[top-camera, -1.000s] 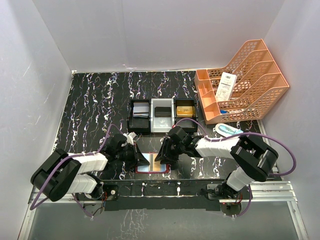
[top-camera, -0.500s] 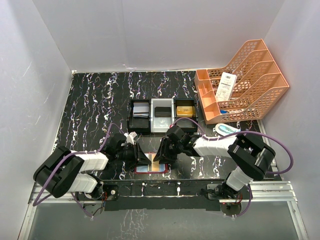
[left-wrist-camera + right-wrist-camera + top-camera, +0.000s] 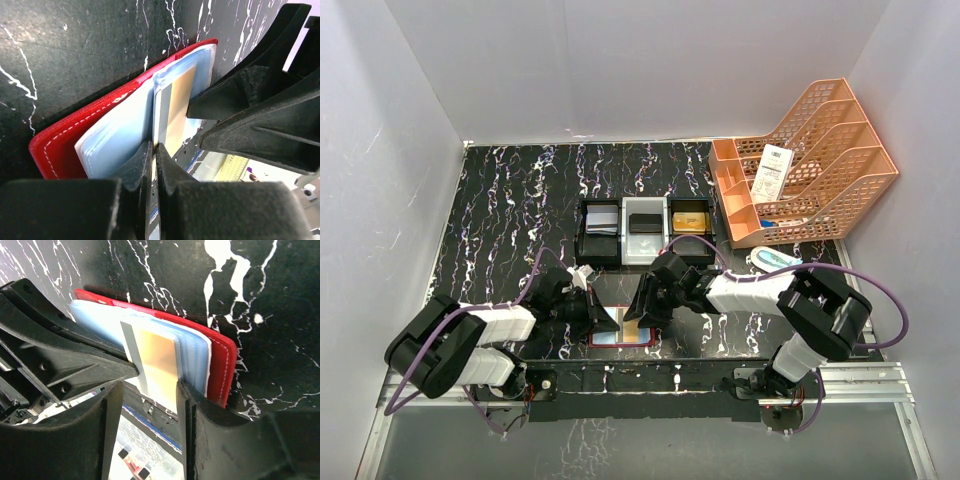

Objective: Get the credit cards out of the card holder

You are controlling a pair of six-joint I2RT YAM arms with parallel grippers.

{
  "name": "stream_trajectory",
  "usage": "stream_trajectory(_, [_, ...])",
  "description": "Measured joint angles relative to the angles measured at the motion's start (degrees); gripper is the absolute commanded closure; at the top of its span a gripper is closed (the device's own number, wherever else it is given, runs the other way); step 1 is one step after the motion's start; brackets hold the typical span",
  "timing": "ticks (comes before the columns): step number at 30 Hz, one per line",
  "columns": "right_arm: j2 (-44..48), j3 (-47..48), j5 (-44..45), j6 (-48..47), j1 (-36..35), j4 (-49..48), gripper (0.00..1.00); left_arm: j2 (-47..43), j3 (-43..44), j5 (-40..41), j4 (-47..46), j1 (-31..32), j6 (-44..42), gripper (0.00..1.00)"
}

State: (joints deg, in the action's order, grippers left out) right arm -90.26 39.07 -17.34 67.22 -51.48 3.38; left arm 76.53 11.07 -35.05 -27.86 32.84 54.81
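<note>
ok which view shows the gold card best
Right wrist: the gold card shows its broad face, standing out of the red card holder. Left wrist gives only a narrow strip; in the top view it is only a small tan patch.

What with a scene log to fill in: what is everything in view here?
table: one, black with white veins, under everything
card holder: one, red, open at the near middle
plastic sleeves: several, pale blue, inside the card holder
credit card: one, gold with a grey stripe, sticking from a sleeve
tray: one, black and white, three compartments, behind the card holder
flat items: three, grey, black, gold, one per compartment
file rack: one, orange, far right
paper tag: one, white, in the file rack
oval thing: one, white and pale blue, before the rack
left pincer: one, black, shut on the credit card's striped edge
right pincer: one, black, open, astride the credit card
</note>
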Motion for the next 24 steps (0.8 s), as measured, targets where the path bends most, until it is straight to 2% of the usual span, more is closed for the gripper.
stream_trajectory(6, [0.2, 1.2, 1.4, 0.2, -1.2, 0.6, 0.5, -3.5, 0.7, 2.6, 5.6, 0.4, -2.2, 1.0])
stream_trajectory(12, [0.2, 1.5, 2.2, 0.2, -1.5, 1.1, 0.53, -4.0, 1.2, 3.3, 7.1, 0.4, -2.8, 1.0])
stream_trajectory(19, [0.5, 1.6, 2.8, -0.1, -1.8, 1.4, 0.52, -4.8, 1.2, 4.2, 8.2, 0.5, -2.8, 1.0])
stream_trajectory(24, [0.7, 1.6, 3.3, -1.1, -2.1, 1.6, 0.58, -5.5, 1.2, 4.5, 8.9, 0.5, -2.9, 1.0])
